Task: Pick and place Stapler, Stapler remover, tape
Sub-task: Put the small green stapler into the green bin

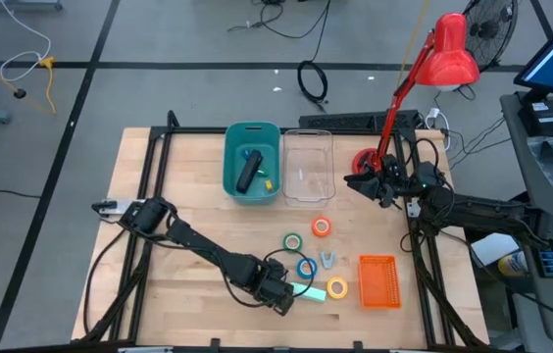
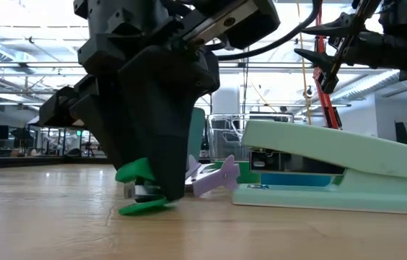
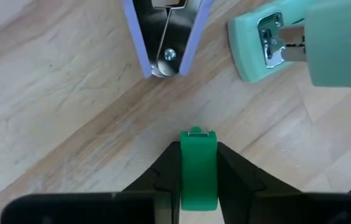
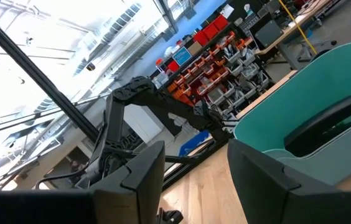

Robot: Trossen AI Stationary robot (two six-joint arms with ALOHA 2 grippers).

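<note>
My left gripper (image 1: 284,297) stands near the table's front edge, pointing steeply down and shut on a green staple remover (image 3: 198,168). Just beyond it lie a lavender staple remover (image 3: 166,37) and a mint-green stapler (image 2: 333,170). The black stapler (image 1: 248,172) lies in the teal bin (image 1: 229,167). The orange-red (image 1: 323,226), green (image 1: 292,240), blue (image 1: 306,267) and yellow (image 1: 337,288) tape rolls lie flat on the table. My right gripper (image 1: 353,180) waits open, raised at the back right. My left gripper pinches the green staple remover between its two fingers (image 3: 231,165), which sit on the two sides of its upper green handle (image 3: 198,140). The fingers come from above, pointing steeply down. The remover's lower handle (image 2: 142,208) rests on the table.
A clear plastic container (image 1: 308,165) stands right of the teal bin. An orange basket (image 1: 378,280) sits at the front right. A red desk lamp (image 1: 443,54) rises at the back right, beside my right arm. Bare wood lies left of the bin.
</note>
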